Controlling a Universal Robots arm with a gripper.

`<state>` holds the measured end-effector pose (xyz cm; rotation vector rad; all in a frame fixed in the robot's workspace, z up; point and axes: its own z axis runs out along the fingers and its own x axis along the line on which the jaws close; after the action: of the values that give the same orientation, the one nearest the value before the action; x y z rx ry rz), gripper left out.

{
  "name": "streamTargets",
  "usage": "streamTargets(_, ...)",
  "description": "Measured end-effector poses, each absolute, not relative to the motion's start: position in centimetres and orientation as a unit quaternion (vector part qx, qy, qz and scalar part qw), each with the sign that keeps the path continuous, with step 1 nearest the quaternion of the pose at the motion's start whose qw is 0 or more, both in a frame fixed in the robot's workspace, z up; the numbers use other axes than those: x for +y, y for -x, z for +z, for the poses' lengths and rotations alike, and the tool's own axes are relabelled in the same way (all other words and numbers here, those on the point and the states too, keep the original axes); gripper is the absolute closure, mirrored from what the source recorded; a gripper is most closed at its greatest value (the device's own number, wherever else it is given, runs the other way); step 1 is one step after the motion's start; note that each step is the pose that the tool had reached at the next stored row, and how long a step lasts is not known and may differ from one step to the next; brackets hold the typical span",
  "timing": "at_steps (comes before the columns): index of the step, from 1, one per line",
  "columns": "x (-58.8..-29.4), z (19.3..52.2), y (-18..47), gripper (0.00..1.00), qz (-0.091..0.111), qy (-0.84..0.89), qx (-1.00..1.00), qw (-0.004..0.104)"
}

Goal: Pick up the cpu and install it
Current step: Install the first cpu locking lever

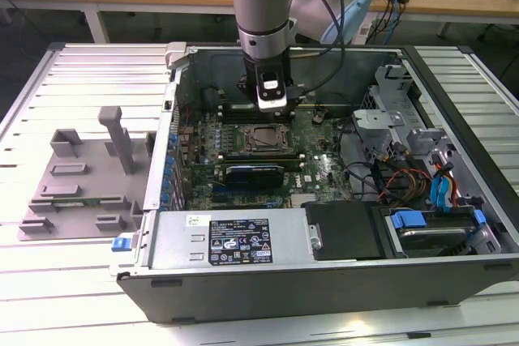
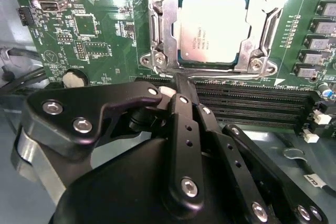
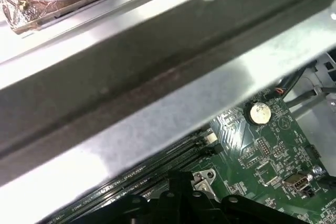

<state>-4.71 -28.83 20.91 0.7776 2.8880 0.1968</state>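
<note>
One cpu (image 2: 212, 30), silver top up, already lies inside its socket frame (image 2: 163, 24) on the motherboard (image 2: 94, 35) in the second wrist view, so I judge the placing step finished and the job close to done. My fingers (image 2: 178, 80) are pinched together on nothing, their tips just beside the frame's near edge and over the memory slots (image 2: 252, 100). In the exterior view I hang above the open computer case (image 1: 340, 281), which rests on the slatted desk (image 1: 73, 87) beside the grey tray (image 1: 81, 176). I cannot tell whether the chip is fully seated or the frame latched; any further move calls for lifting clear without nudging the chip.
</note>
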Motion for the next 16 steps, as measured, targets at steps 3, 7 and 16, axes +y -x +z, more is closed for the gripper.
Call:
streamTargets(3, -29.1, 20.9, 4.7, 0.89, 0.057, -0.258, 0.962, 0.074)
streamTargets(7, -30.0, 20.9, 4.7, 0.89, 0.05, -0.25, 0.964, 0.076)
streamTargets(16, -30.1, 20.9, 4.8, 0.89, -0.013, -0.171, 0.981, 0.085)
